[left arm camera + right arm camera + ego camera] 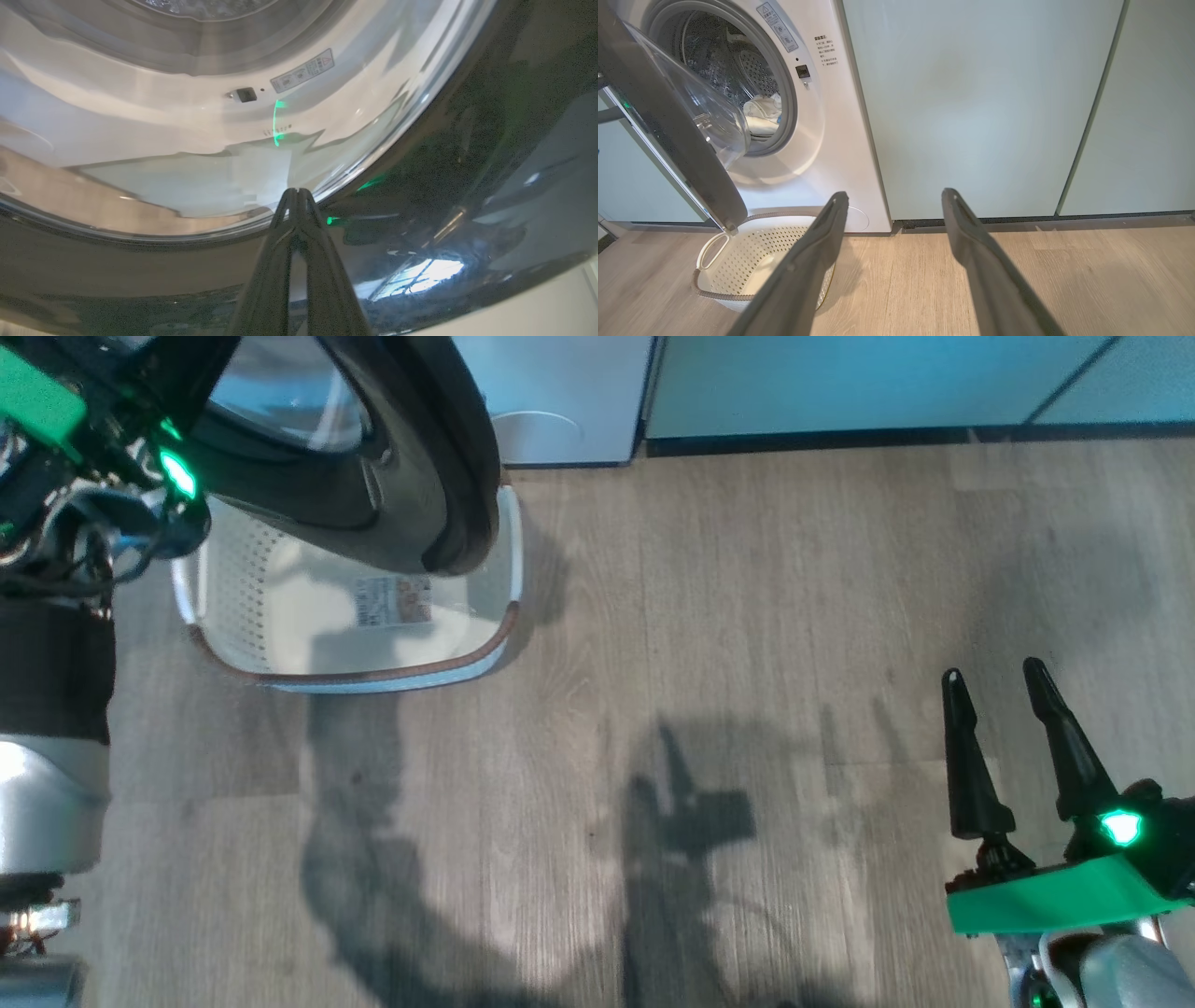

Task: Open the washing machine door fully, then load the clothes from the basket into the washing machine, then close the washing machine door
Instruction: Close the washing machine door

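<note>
The washing machine [831, 140] stands far left, beside pale green cabinets [971, 102]. The washing machine door [668, 135] hangs part open, its lower edge over the empty basket [373, 674]. The clothes [761, 109] lie inside the drum, near the gasket. The left gripper [297, 192], fingers pressed together and holding nothing, sits at the door's glossy rim. The right gripper [895, 196] waits spread wide, well apart to the right. Risks: the closed tips could skid off the slick rim during a push, cloth near the opening could be pinched, and the door could clip the basket.
</note>
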Tool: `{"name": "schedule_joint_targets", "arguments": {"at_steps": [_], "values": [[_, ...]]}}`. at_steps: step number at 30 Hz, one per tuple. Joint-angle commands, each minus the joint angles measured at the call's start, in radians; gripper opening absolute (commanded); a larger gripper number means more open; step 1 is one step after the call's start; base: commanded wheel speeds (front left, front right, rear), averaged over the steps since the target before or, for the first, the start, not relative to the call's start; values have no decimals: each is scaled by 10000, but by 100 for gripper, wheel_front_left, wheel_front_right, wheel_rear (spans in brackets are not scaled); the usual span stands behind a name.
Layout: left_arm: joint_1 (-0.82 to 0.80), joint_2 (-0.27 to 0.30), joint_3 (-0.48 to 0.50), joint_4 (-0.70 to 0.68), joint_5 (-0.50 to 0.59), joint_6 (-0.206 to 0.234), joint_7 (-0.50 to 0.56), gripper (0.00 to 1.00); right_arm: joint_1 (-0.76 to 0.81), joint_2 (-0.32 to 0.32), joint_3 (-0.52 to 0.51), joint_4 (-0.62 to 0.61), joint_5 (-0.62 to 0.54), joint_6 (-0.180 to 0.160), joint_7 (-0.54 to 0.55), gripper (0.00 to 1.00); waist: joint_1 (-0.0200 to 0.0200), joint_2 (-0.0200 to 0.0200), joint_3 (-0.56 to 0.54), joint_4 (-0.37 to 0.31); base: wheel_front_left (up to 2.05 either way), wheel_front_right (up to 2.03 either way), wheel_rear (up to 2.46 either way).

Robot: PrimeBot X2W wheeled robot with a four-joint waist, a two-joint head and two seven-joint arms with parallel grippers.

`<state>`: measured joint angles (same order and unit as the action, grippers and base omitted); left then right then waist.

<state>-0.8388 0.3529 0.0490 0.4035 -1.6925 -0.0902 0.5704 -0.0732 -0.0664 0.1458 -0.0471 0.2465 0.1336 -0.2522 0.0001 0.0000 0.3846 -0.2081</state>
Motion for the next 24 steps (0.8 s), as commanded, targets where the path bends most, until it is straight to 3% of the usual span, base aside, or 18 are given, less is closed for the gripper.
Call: {"name": "schedule_joint_targets", "arguments": {"at_steps": [1, 13, 24], "values": [[-549, 390, 366, -169, 128, -139, -96, 0, -217, -19, 222, -296, 87, -29, -94, 100, -1, 0, 122, -221, 0, 0, 0], [-1051, 161, 416, 661, 463, -381, -548, 0, -296, 95, 357, -176, 150, -29, -95, 100, -1, 0, 56, -601, 0, 0, 0], [-50, -76, 607, 211, 566, -402, -683, 0, -181, 133, 262, -31, 132, -29, -95, 100, -1, 0, -456, -264, 0, 0, 0]]}}
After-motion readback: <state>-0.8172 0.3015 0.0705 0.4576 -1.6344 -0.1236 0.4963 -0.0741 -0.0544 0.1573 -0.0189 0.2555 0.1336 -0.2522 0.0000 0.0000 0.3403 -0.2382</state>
